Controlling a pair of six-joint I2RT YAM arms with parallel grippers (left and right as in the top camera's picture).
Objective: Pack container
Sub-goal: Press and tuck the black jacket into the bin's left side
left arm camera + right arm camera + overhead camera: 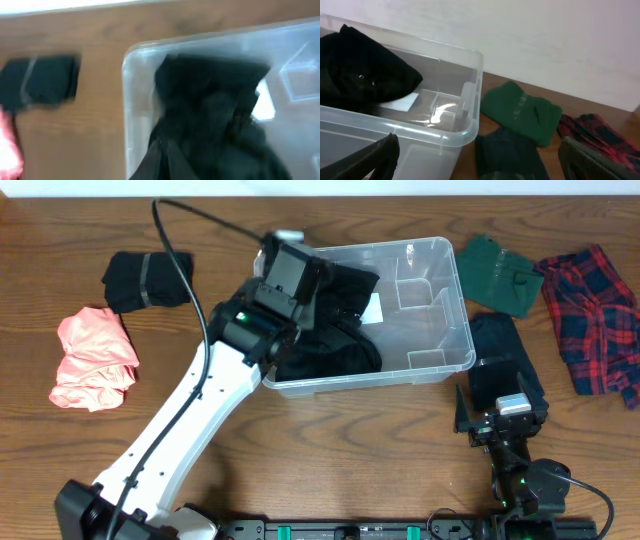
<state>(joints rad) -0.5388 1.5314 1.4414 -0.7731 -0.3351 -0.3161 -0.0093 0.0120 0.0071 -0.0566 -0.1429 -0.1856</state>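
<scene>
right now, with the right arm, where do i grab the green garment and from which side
Pinch the middle of the green garment from straight above with the right gripper. It lies flat and folded, so no edge offers itself. The container wall is close on its left and the plaid shirt crowds its right, so a side approach would likely snag.

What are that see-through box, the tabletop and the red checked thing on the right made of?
The box looks like clear, glossy plastic: its moulded ribs and the surface beneath show through its walls. The tabletop seems wood or wood-look laminate, brown with grain streaks; which one is unclear. The red checked thing looks like soft woven cloth, matte and crumpled, perhaps flannel.
</scene>
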